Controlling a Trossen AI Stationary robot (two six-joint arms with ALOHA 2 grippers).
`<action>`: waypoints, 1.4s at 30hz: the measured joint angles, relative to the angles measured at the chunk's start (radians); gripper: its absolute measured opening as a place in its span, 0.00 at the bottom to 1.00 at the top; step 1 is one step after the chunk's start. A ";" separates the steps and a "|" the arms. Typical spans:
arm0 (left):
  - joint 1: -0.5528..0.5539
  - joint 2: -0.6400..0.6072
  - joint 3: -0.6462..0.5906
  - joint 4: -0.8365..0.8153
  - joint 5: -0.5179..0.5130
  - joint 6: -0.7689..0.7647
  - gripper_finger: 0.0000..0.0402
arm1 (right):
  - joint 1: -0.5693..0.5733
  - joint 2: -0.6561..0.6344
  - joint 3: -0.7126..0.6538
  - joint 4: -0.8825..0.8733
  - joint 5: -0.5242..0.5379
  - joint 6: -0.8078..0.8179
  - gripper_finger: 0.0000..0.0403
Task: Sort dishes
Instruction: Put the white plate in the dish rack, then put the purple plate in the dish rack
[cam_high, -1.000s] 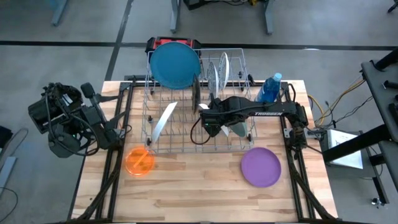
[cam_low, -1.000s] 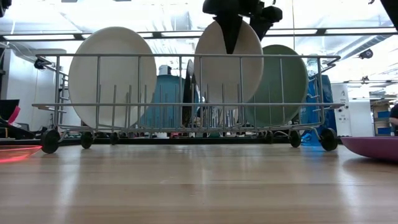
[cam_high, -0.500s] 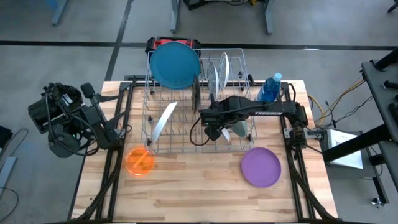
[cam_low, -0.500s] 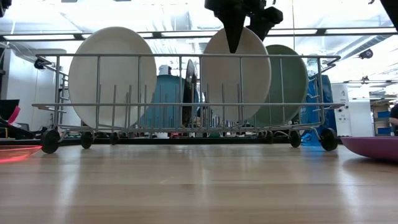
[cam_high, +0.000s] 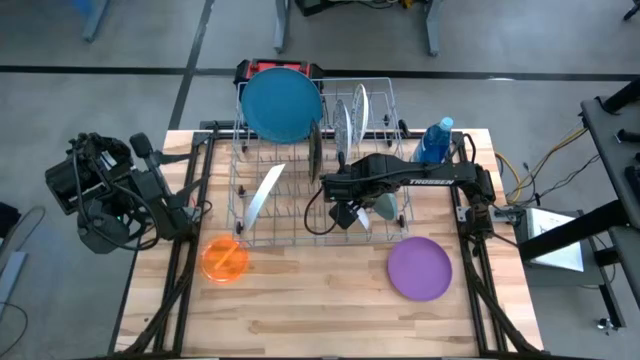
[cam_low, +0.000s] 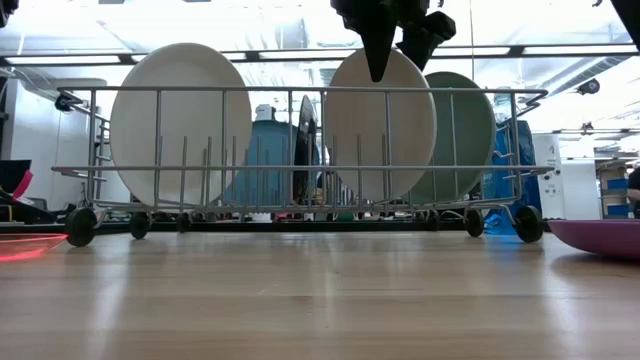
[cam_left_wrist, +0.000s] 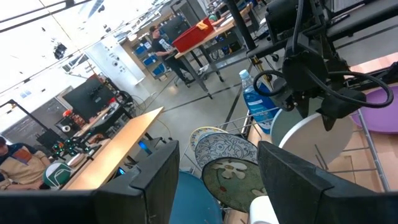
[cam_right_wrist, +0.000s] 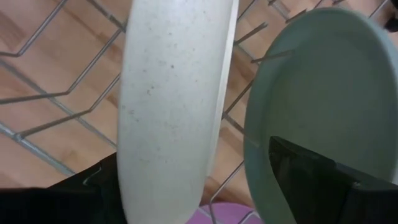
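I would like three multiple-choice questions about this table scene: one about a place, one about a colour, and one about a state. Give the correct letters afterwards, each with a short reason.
1. Where does the purple plate lie?
A. standing in the wire rack
B. flat on the table, outside the rack
C. on top of the blue bottle

2. What colour is the small plate lying on the table near the left arm?
A. orange
B. black
C. white

3. How is the right end effector?
A. shut on the purple plate
B. out of view
C. open, above the upright white plate

Answers:
1 B: the high view shows it flat on the wood beside the wire rack.
2 A: it looks translucent orange from above.
3 C: the right wrist view shows its fingers spread on both sides of the plate's rim.
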 joint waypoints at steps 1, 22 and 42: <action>0.000 0.000 0.000 0.000 0.000 0.000 0.51 | 0.000 0.000 0.000 0.000 -0.012 0.000 0.77; 0.000 -0.001 0.000 0.000 0.052 -0.007 0.51 | 0.055 -0.014 0.000 0.000 -0.061 0.014 0.74; 0.000 0.045 0.000 0.000 0.153 -0.071 0.51 | 0.293 -0.288 -0.023 0.000 0.106 -0.035 0.70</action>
